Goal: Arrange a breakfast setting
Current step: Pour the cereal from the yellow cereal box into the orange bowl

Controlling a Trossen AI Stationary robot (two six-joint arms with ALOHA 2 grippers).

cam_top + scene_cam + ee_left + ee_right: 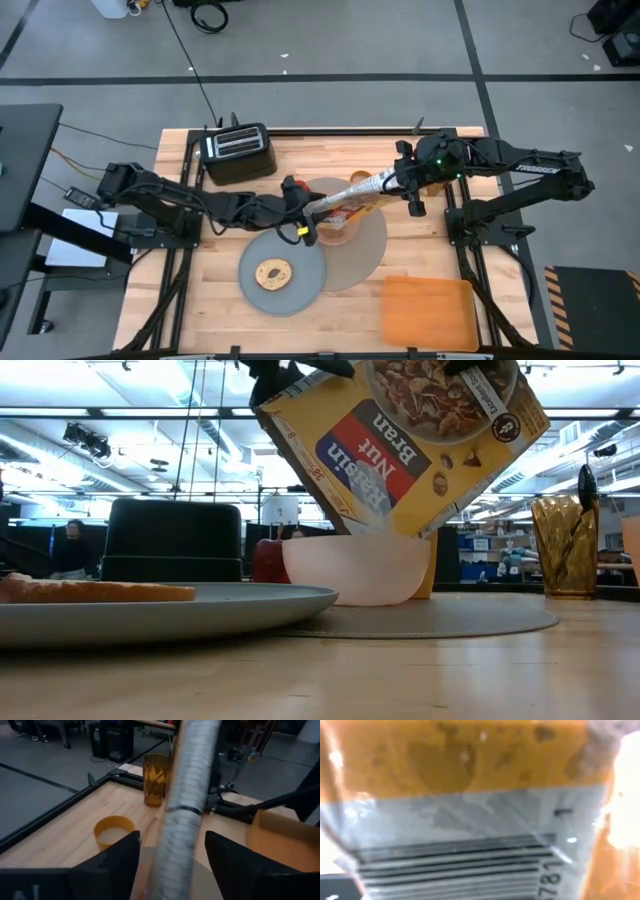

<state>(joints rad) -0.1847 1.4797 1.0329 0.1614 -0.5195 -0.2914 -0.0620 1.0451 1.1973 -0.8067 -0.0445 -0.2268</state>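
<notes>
The right gripper holds a Raisin Nut Bran cereal box [400, 435] tilted over the translucent pink bowl [355, 568], which sits on the round taupe mat [368, 245]. The left gripper [305, 215] is part open beside the box, the right gripper [405, 185] clamps its upper end. The bagel [273, 273] lies on the grey plate [250, 285], which overlaps the mat's edge on the counter [200, 300].
</notes>
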